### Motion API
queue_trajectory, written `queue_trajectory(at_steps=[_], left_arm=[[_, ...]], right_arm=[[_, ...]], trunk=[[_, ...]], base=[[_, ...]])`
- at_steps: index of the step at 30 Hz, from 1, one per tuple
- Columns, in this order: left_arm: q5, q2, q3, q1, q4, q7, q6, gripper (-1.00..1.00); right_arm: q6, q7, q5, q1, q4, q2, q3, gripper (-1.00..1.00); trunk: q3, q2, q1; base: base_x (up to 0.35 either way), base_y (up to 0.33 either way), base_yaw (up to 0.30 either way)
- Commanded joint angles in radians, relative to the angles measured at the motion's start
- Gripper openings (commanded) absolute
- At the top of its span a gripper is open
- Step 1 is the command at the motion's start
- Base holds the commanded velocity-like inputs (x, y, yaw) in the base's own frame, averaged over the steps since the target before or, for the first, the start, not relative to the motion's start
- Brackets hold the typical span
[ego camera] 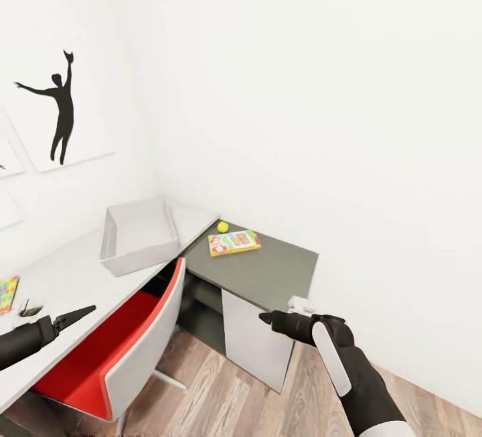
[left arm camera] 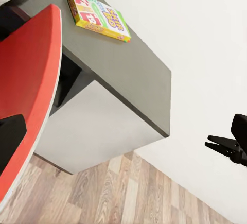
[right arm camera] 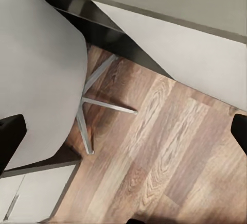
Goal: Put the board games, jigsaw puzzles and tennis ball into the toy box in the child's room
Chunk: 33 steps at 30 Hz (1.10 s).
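The table [ego camera: 80, 270] runs up from the lower left of the head view to the corner, its pale top bare near the middle. Butted against it, centre frame, is a low dark cabinet [ego camera: 268, 273] with a white door. A red-and-white chair [ego camera: 127, 343] is tucked under the table at lower left. On the table near the corner sits the grey toy box [ego camera: 137, 236], and nothing shows inside it from here. Two toys lie on the cabinet just right of the box: a board game [ego camera: 233, 242] with bright print and, touching or just beside its far corner, the tennis ball [ego camera: 222, 227]. At the far left edge a jigsaw puzzle [ego camera: 8, 293] pokes into frame on the tabletop.

The left gripper [ego camera: 75, 316] hovers at lower left above the table's front edge, fingers spread wide open and carrying nothing. The right gripper [ego camera: 266, 318] hangs centre-bottom in front of the cabinet door; it seems to hold nothing, but I cannot tell how far open it is.

Both arms look well apart from the toys. I'd worry most about the ball: a reach for the game box could nudge it and send it rolling off the cabinet onto the wood floor [ego camera: 234, 397]. The chair back also crowds the left arm's path to the box.
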Motion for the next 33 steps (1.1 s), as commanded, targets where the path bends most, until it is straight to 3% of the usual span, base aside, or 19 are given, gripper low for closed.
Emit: queue_trajectory(at_steps=[1, 13, 24, 33], left_arm=[[0.002, 0.000, 0.001, -0.001, 0.000, -0.002, 0.010, 1.00], [0.002, 0.000, 0.000, -0.001, 0.000, -0.002, 0.010, 1.00], [0.003, 0.000, 0.000, -0.001, 0.000, -0.004, 0.010, 1.00], [0.003, 0.000, -0.001, -0.001, 0.000, -0.003, 0.010, 1.00]], right_arm=[[0.005, -0.001, -0.001, -0.001, -0.001, 0.000, 0.000, 1.00], [0.005, -0.001, -0.001, 0.000, -0.001, 0.002, 0.000, 1.00], [0.005, -0.001, 0.002, 0.000, -0.001, 0.003, 0.000, 1.00], [0.004, -0.001, 0.002, 0.000, -0.001, 0.002, 0.009, 1.00]], trunk=[[-0.003, -0.002, 0.001], [-0.009, -0.002, 0.001], [-0.016, -0.002, 0.001], [-0.023, -0.002, 0.001]], base=[[0.000, -0.002, 0.275], [0.000, -0.007, 0.274], [0.000, -0.203, 0.273], [0.000, -0.035, 0.269]])
